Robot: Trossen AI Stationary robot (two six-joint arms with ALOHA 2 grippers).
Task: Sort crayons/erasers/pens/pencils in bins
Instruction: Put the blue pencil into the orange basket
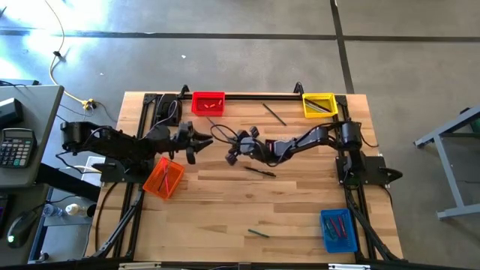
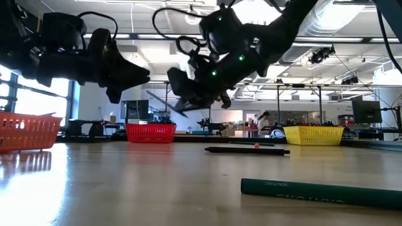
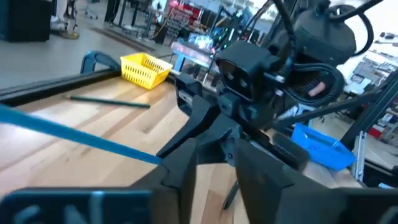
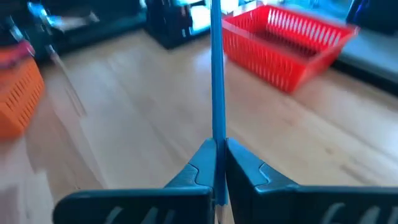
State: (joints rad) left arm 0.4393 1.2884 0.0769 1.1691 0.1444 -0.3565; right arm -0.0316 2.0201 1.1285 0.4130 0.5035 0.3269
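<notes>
Right gripper [image 4: 219, 163] pinches a slim blue plastic pen [image 4: 216, 74] above mid-bench, between the red mesh bin [image 1: 208, 103] and orange mesh bin [image 1: 163, 178]. Left gripper [image 1: 201, 139] hovers just left, fingers parted.

Red bin [image 1: 208, 103], yellow bin [image 1: 318, 104], orange bin [image 1: 163, 178], blue bin [image 1: 338, 229], blue pen [image 4: 217, 81], green pencil [image 2: 320, 192]
</notes>
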